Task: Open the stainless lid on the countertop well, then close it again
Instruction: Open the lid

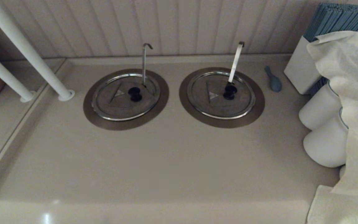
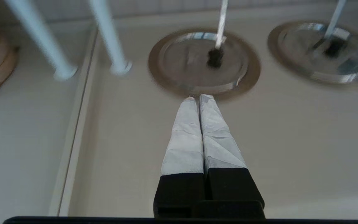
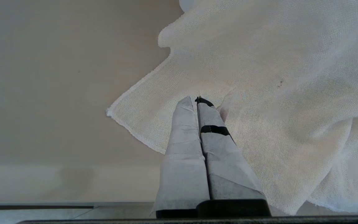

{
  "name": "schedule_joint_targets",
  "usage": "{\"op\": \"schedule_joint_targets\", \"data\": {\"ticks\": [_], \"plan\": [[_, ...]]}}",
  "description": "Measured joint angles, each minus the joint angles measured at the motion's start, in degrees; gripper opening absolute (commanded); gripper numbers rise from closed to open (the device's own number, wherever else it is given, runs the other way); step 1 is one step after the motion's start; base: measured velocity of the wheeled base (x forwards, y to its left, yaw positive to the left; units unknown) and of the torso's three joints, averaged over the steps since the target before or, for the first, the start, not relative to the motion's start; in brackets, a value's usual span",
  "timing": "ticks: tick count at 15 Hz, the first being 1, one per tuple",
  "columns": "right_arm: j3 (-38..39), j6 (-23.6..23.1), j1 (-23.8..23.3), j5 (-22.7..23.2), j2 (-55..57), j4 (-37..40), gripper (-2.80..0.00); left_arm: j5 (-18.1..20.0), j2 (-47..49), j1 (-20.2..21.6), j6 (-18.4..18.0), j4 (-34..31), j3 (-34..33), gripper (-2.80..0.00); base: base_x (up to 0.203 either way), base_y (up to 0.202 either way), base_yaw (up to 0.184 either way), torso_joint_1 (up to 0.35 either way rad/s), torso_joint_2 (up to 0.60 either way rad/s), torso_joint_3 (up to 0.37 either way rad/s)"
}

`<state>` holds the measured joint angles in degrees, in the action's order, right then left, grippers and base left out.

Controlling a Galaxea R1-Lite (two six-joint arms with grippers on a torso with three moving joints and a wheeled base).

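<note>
The stainless lid lies flat and closed on the left countertop well, covering the hole. Only the well's dull-brown ring shows. The lid carries a black knob and a triangle mark, and a thin hooked rod rises through it. Neither gripper appears in the head view. In the left wrist view my left gripper is shut and empty, hovering over the counter just short of the lid and its knob. My right gripper is shut, parked above a white cloth.
A twin lid with a pale flat handle sits to the right. Two slanted white posts stand at left beside a raised counter edge. A blue utensil, a white box, white jars and draped cloth crowd the right.
</note>
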<state>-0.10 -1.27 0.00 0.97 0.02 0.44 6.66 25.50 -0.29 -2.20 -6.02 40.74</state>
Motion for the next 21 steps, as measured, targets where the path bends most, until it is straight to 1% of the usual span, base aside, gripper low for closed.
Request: {"op": "schedule_joint_targets", "data": {"ticks": [3,6,7,8,9,10,11,14,15,17,19,21], "plan": [[0.00,0.15,0.00,-0.04,0.00,0.02,-2.80,1.47,17.54,-0.68,1.03,1.70,13.66,-2.80,0.000,0.000,0.000,0.000,0.00,0.000],[0.00,0.17,0.00,-0.03,0.00,-0.02,-2.80,0.97,36.18,-2.10,1.96,2.93,28.22,-2.80,0.000,0.000,0.000,0.000,0.00,0.000],[0.00,0.16,0.00,-0.04,0.00,0.00,-2.80,0.58,41.61,-2.61,2.69,3.87,31.60,-2.80,0.000,0.000,0.000,0.000,0.00,0.000],[0.00,0.17,0.00,-0.03,0.00,0.00,-2.80,0.20,47.64,-3.18,3.80,6.07,34.45,-2.80,0.000,0.000,0.000,0.000,0.00,0.000],[0.00,0.15,0.00,-0.03,0.00,0.00,-2.80,-0.13,52.54,-3.61,4.70,9.14,35.80,-2.80,0.000,0.000,0.000,0.000,0.00,0.000],[0.00,0.17,0.00,-0.03,0.00,0.02,-2.80,-0.36,56.73,-3.96,5.33,13.55,36.02,-2.80,0.000,0.000,0.000,0.000,0.00,0.000],[0.00,0.16,0.00,-0.03,0.00,0.00,-2.80,-0.38,60.31,-4.20,5.61,18.86,34.37,-2.80,0.000,0.000,0.000,0.000,0.00,0.000],[0.00,0.18,0.00,-0.04,0.00,0.01,-2.80,-0.55,67.66,-5.41,6.05,33.55,27.54,-2.80,0.000,0.000,0.000,0.000,0.00,0.000],[0.00,0.17,0.00,-0.03,0.00,0.00,-2.80,-0.44,68.41,-6.12,6.39,35.73,24.99,-2.80,0.000,0.000,0.000,0.000,0.00,0.000],[0.00,0.14,0.00,-0.04,0.00,-0.01,-2.80,-0.36,68.60,-8.19,6.63,37.88,19.96,-2.80,0.000,0.000,0.000,0.000,0.00,0.000],[0.00,0.14,0.00,-0.04,0.00,0.00,-2.80,-0.49,68.57,-10.67,6.51,44.19,16.38,-2.80,0.000,0.000,0.000,0.000,0.00,0.000],[0.00,0.15,0.00,-0.03,0.00,-0.02,-2.80,-0.93,69.03,-13.09,6.53,49.26,14.88,-2.80,0.000,0.000,0.000,0.000,0.00,0.000]]}}
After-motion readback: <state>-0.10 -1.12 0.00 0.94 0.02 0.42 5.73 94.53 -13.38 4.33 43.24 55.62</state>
